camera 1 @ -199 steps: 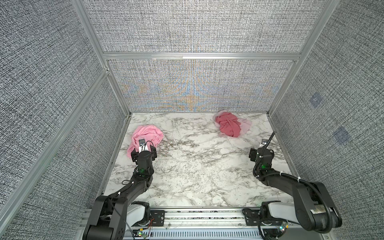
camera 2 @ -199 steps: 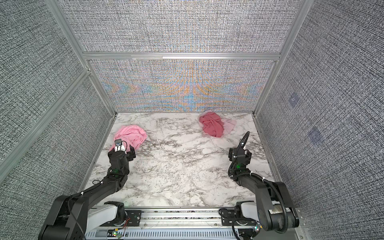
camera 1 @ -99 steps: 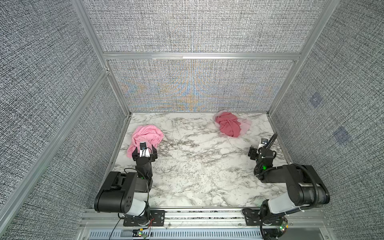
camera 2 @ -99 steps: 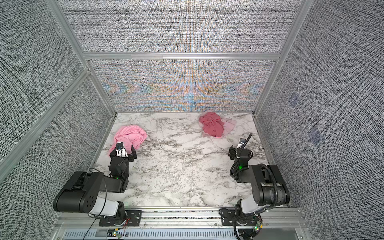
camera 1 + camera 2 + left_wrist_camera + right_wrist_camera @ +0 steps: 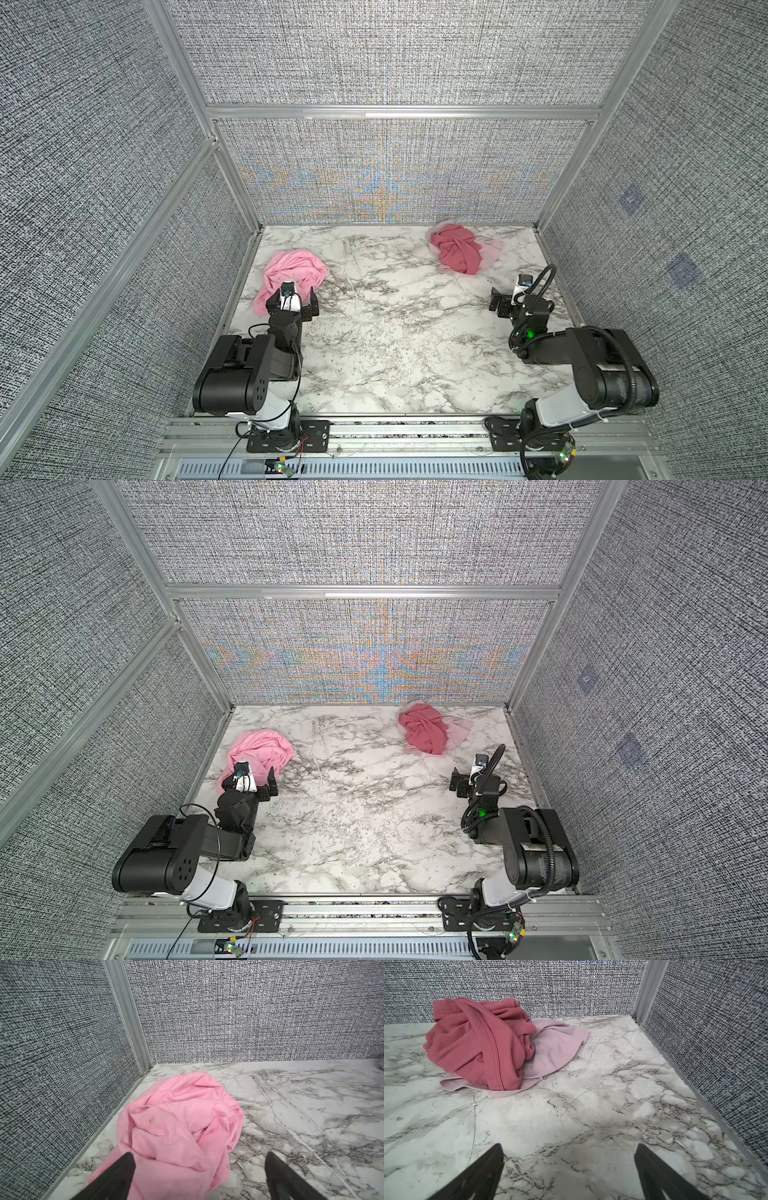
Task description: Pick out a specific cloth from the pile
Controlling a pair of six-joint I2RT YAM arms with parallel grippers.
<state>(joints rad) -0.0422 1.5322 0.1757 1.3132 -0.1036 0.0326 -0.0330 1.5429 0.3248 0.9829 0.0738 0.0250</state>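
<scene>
Left claw (image 5: 199, 1154) hangs open and empty by the pink cloth (image 5: 293, 270) at ten o'clock, well apart from the pile (image 5: 457, 253) at one o'clock; right claw (image 5: 569, 1148) open too. Picking looks done.

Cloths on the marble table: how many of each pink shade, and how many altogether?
Bright pink cloth, lying alone: 1
Dusty-rose cloth, on top of the pile: 1
Pale pink cloth, under the dusty-rose one: 1
Total: 3
</scene>
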